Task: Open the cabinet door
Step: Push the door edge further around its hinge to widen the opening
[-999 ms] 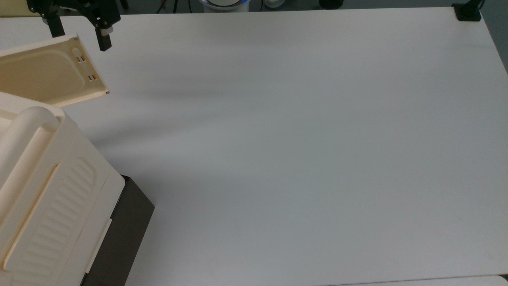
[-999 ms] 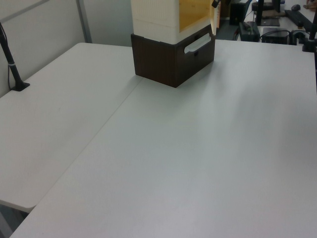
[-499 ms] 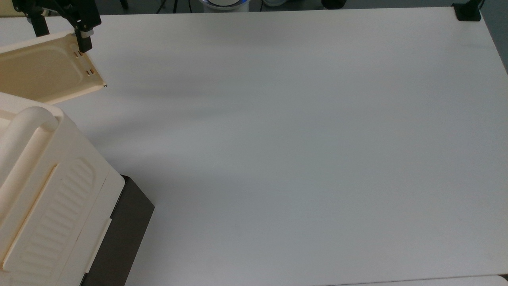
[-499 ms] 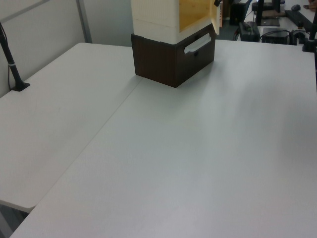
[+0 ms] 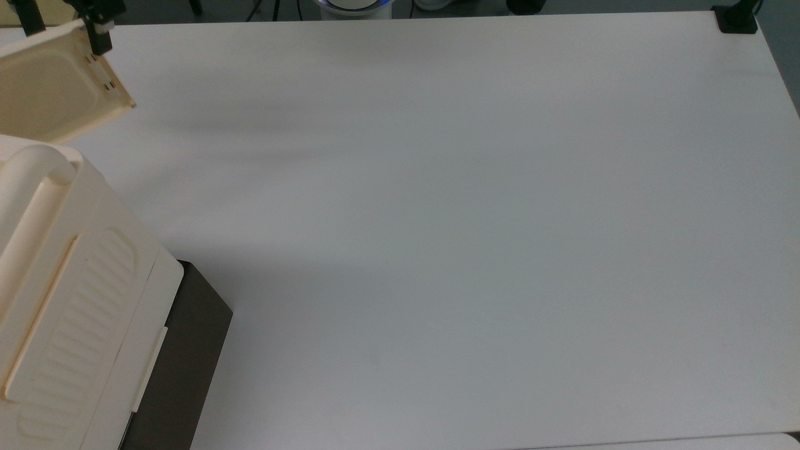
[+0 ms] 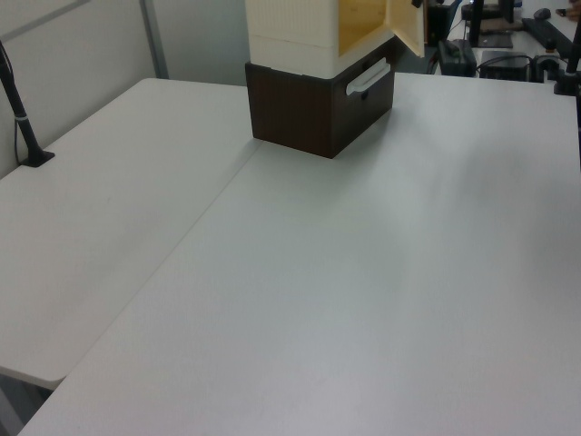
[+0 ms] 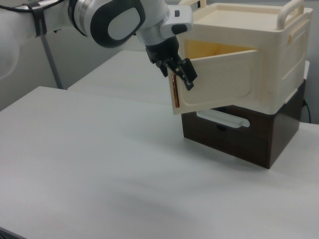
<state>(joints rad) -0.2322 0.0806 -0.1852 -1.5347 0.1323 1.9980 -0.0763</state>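
The cabinet (image 5: 94,206) is a cream box on a dark brown base, standing at the top view's left edge. Its cabinet door (image 5: 50,87) is swung out, and the top view shows the recessed inner face and the latch tabs. In the right view the cabinet door (image 7: 219,82) hangs partly open in front of the yellow interior. My gripper (image 7: 180,77) is open and straddles the door's free edge, with one black finger (image 7: 189,79) against the outer face. The top view has the gripper (image 5: 64,34) at its top left corner.
The cabinet's dark base holds a drawer with a white handle (image 7: 222,119). A black clamp (image 5: 737,19) sits on the white table (image 5: 437,219) at its far right corner. A black post (image 6: 23,118) stands at the left view's left. My arm (image 7: 109,20) reaches in from the right view's upper left.
The door has swung further open, carried by my gripper toward the top view's upper left. The whole cabinet has shifted slightly to the top view's left.
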